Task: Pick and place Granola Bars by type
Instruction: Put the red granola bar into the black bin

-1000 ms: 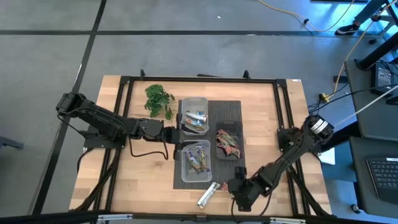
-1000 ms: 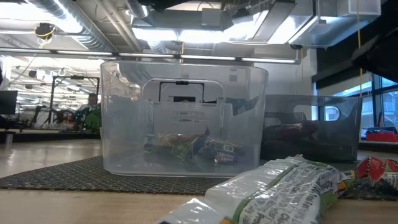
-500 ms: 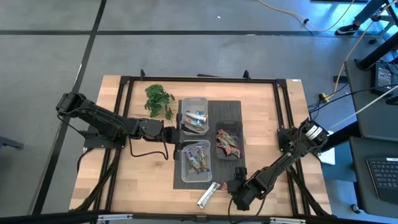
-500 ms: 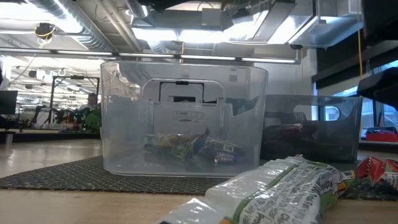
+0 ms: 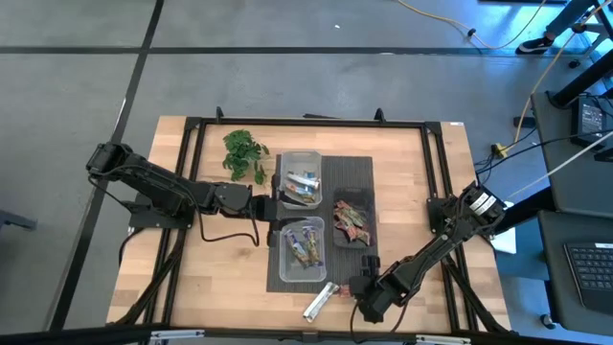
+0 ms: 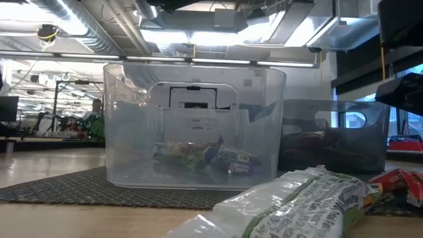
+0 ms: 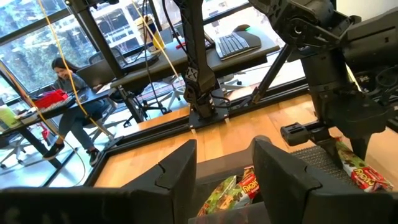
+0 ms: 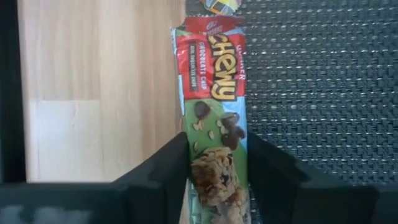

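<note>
With my right gripper [image 8: 214, 171] closing around the red-and-green chewy granola bar [image 8: 214, 118] straddling the mat's [image 8: 311, 93] edge on the desk [image 8: 99, 74], I worry about closing on its slick wrapper — it may squirt free — while the left gripper [image 7: 224, 168] waits open over a tub.

Grey floor [image 5: 287, 86]; desks [image 7: 186, 62], apparently by windows.

Count, high view. Tubs: 3, namely one clear tub [image 5: 299, 178] at the far end of the mat, one clear tub [image 5: 302, 248] at the near end, one dark tub [image 5: 351, 218] beside them. Loose bars outside the tubs: 2, one silver bar [image 5: 317, 302] and one red-green bar [image 8: 215, 112]. Bars inside the tubs: two in the near clear tub, several in each of the others, exact number there not resolvable. Green sprig [image 5: 244, 152]: 1. Mat [image 5: 354, 171]: 1. Arms: 2.
</note>
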Robot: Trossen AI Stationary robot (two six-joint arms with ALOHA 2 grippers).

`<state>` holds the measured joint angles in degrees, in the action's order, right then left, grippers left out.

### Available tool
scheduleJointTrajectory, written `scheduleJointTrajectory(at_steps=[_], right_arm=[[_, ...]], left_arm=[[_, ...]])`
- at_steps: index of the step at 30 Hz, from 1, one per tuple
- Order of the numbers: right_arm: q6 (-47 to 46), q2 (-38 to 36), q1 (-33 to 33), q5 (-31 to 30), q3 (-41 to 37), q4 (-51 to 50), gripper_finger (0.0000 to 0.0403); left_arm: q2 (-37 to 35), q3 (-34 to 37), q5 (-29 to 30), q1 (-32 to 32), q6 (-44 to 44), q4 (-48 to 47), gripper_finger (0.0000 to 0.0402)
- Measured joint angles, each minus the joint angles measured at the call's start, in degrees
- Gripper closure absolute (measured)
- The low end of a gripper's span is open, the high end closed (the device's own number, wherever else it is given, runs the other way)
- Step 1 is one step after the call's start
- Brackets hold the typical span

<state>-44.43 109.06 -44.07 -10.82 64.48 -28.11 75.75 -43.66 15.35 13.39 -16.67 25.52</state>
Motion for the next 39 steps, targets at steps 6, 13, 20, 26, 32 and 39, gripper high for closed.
scheduleJointTrajectory(at_steps=[6,13,20,26,32,39], right_arm=[[2.1,0.2,-0.1,1.2,3.0,-3.7,0.0273],[2.5,0.1,0.0,0.5,7.8,-12.3,0.0278],[-2.2,0.1,0.0,-7.1,15.7,-30.3,0.0279],[-9.8,0.0,0.2,-20.2,22.3,-48.8,0.0279],[-13.5,-0.1,3.4,-26.6,21.9,-52.7,0.0279],[-10.7,-0.1,10.5,-26.5,16.8,-52.5,0.0279]], left_arm=[[0.0,0.0,0.0,0.0,0.0,0.0,0.0252],[0.0,0.0,0.0,0.0,0.0,0.0,0.0253],[0.0,0.0,0.0,0.0,0.0,0.0,0.0253],[0.0,0.0,0.0,0.0,-0.2,0.0,0.0251],[0.0,0.0,0.0,0.0,-0.1,0.0,0.025],[0.0,0.0,0.0,0.0,-0.1,0.0,0.0253]])
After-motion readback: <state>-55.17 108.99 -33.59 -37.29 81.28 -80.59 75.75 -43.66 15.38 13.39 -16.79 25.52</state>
